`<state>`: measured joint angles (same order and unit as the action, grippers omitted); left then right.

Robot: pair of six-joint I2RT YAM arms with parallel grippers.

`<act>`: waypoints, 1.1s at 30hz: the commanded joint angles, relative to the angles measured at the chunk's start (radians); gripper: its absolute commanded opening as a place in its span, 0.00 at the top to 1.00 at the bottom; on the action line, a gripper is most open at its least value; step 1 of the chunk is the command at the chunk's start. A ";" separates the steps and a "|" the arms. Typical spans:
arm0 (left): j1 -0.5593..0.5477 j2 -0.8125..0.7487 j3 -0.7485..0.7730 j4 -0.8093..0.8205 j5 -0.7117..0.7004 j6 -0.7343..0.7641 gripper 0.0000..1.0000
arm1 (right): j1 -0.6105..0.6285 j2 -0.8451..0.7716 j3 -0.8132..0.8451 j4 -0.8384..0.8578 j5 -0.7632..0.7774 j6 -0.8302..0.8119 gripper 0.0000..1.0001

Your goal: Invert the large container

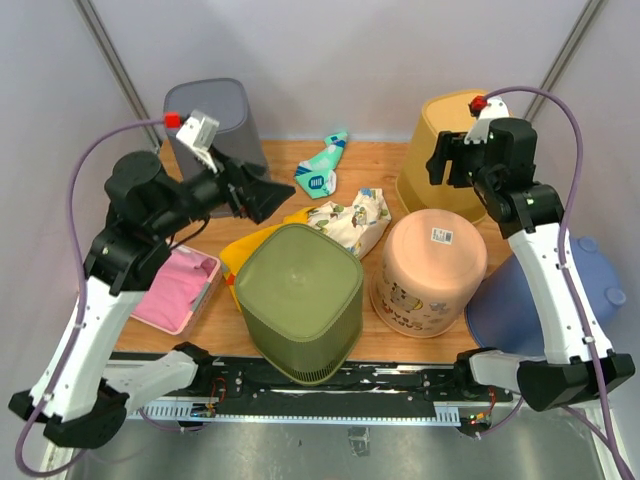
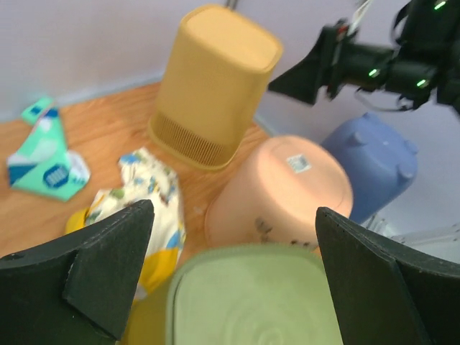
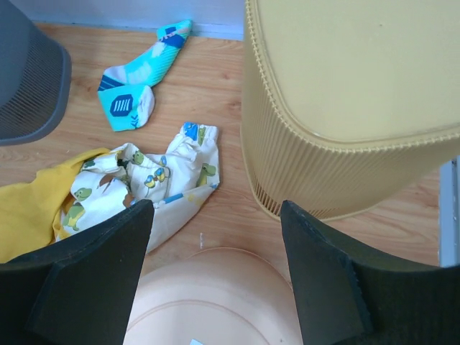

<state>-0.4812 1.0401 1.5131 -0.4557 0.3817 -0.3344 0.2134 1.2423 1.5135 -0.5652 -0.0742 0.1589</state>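
Observation:
An olive-green container [image 1: 300,300] stands base up at the table's near middle; it also shows in the left wrist view [image 2: 248,302]. A peach round container [image 1: 430,270] stands base up to its right. A yellow container [image 1: 445,155] stands base up at the back right, and a grey one [image 1: 215,120] at the back left. My left gripper [image 1: 255,195] is open and empty, above and behind the green container [image 2: 233,237]. My right gripper [image 1: 450,160] is open and empty, over the gap between the peach [image 3: 215,302] and yellow [image 3: 345,100] containers [image 3: 215,215].
A dinosaur-print cloth [image 1: 350,220] and a yellow cloth [image 1: 245,250] lie between the containers. A teal sock [image 1: 320,170] lies at the back. A tray with pink cloth [image 1: 180,290] sits at the left edge. A blue tub [image 1: 560,300] sits on the table's right side.

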 commanded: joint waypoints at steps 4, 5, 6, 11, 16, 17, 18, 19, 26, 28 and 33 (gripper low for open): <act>0.000 -0.188 -0.152 -0.262 0.076 0.069 0.01 | 0.012 -0.104 -0.057 -0.045 -0.102 -0.052 0.27; -0.001 -0.217 -0.166 -0.280 0.121 0.071 0.01 | 0.013 -0.117 -0.074 -0.042 -0.135 -0.050 0.27; -0.001 -0.242 -0.180 -0.294 0.172 0.072 0.01 | 0.013 -0.128 -0.090 -0.038 -0.154 -0.044 0.27; -0.001 -0.294 -0.257 -0.305 0.288 -0.001 0.01 | 0.012 -0.155 -0.142 -0.026 -0.185 -0.023 0.27; -0.001 -0.258 -0.355 -0.229 0.285 -0.051 0.01 | 0.012 -0.168 -0.187 0.005 -0.188 -0.005 0.26; -0.002 -0.252 -0.372 -0.193 0.295 -0.074 0.01 | 0.013 -0.172 -0.193 0.010 -0.188 -0.002 0.26; -0.002 -0.247 -0.391 -0.142 0.311 -0.086 0.01 | 0.013 -0.174 -0.199 0.012 -0.188 -0.001 0.26; -0.004 -0.241 -0.409 -0.114 0.327 -0.092 0.01 | 0.013 -0.177 -0.201 0.013 -0.184 -0.001 0.26; -0.038 -0.156 -0.482 -0.052 0.343 -0.041 0.01 | 0.012 -0.176 -0.201 0.013 -0.168 -0.009 0.26; -0.039 -0.124 -0.495 -0.014 0.322 -0.025 0.01 | 0.013 -0.172 -0.200 0.017 -0.175 -0.006 0.26; -0.042 -0.032 -0.490 0.134 0.327 -0.029 0.01 | 0.013 -0.182 -0.206 0.018 -0.169 -0.010 0.26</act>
<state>-0.5133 0.9264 1.0595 -0.3481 0.7067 -0.3607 0.2138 1.0798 1.3132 -0.5724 -0.2428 0.1467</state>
